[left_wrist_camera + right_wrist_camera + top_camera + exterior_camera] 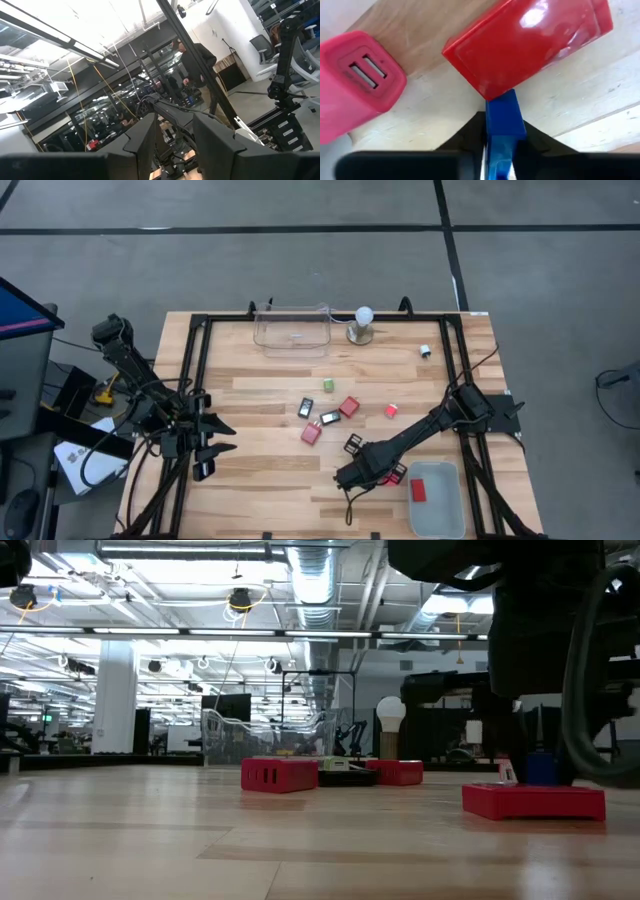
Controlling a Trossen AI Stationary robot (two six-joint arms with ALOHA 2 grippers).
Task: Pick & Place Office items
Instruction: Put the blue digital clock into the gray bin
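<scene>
red block [279,775] mid-table, flat red piece [533,802] nearer right, white bulb [390,715] behind, wooden table [200,850]

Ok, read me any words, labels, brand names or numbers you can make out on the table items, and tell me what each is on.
No readable text anywhere in these views.
Black-and-white pieces: light faces may carry print, too small to read.
Pink block: only two slots, no lettering.
Red block: plain glossy face.
Blue piece between the right gripper's jaws: no marking.
</scene>
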